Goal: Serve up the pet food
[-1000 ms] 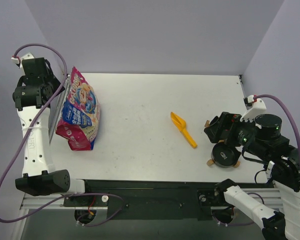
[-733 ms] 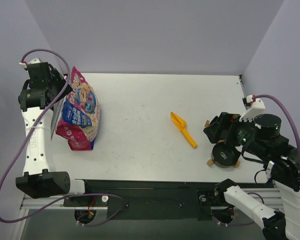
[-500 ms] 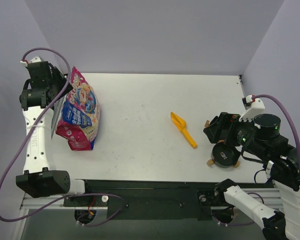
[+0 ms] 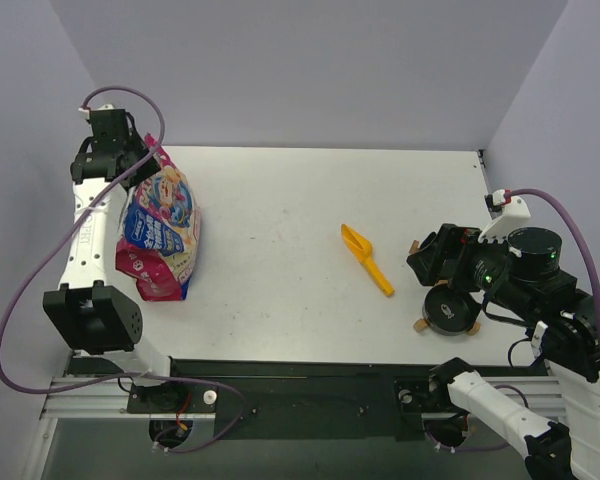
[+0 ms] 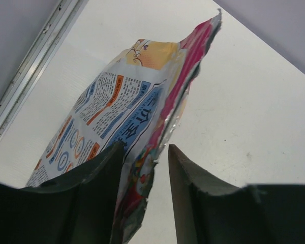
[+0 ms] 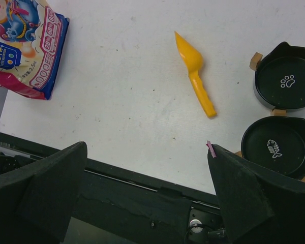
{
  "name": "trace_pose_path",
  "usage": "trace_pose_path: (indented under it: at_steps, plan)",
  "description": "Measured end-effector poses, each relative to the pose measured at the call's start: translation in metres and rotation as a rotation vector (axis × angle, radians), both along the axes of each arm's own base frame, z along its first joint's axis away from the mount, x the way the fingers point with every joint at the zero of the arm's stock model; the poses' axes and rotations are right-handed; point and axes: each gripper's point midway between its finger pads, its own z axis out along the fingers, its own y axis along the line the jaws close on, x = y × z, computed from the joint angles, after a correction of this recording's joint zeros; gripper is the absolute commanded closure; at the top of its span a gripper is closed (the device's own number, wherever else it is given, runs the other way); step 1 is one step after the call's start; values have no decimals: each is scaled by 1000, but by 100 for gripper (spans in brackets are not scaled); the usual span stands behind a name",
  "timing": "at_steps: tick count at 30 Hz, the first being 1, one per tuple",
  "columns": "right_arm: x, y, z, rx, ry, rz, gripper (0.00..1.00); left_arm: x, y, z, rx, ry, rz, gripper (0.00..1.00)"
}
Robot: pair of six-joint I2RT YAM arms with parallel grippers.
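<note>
Where the arm bases line the near edge, the right end effector [image 6: 147,150] hangs over the front right of the tabletop [image 6: 117,101], fingers spread wide w/ nothing btwn them. Its wrist cam shows two black bowls close together: the fish-print bowl [image 6: 277,145] nearer, the paw-print bowl [image 6: 287,76] just beyond. Both have tan tape tabs at the rims and white prints showing on their bottoms. The top cam catches only the nearer bowl, since the other sits under the right arm [image 4: 520,270].

The yellow scoop [image 6: 195,73] lies mid-tabletop, left of the bowls and apart from them, handle end toward the near edge.

Farther left is the pink-and-blue bag [image 4: 160,225], w/ the left end effector [image 4: 148,160] at its far top edge. Only the left wrist cam shows the fingers there. They're partway apart, one on each side of the bag's ragged top edge, w/ a sliver of gap btwn foil and one finger, so not clamped.

The pet food can't be made out in any view. The bag's mouth is seen edge-on and its inside is hidden.
</note>
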Motion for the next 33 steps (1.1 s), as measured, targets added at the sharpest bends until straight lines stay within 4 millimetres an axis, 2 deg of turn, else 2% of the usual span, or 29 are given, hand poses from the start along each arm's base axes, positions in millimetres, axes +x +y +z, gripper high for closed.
trace_pose_path:
  at_steps: [2, 5, 6, 11, 14, 17, 21, 26, 29, 33]
  plan:
    - [0, 0, 0, -1, 0, -1, 0, 6, -7, 1, 41, 7, -20, 69]
    - [2, 0, -2, -4, 0, -6, 0, 10, -17, 6, 124, 23, -38, 95]
    - [3, 0, -3, -5, 1, -7, 0, 10, -21, 8, 159, 36, -47, 100]
    - [5, 0, -10, -13, 17, -10, 0, 5, -42, 9, 259, 104, -83, 100]
    - [7, 1, -15, -17, 26, -14, 0, 0, -48, 9, 264, 117, -77, 100]
    - [9, 2, -21, -22, 38, -14, 0, -4, -55, 7, 225, 118, -39, 100]
    - [11, 3, -32, -26, 60, -17, 0, -14, -75, 6, 130, 116, 0, 100]
    - [17, 11, -44, -9, 81, -15, 0, -42, -119, 2, -18, 150, 0, 100]
    - [20, 19, -53, 5, 99, -2, 0, -64, -156, -1, -90, 182, -30, 100]
    - [21, 34, -62, 18, 122, 33, 0, -94, -214, -3, -182, 208, -96, 100]
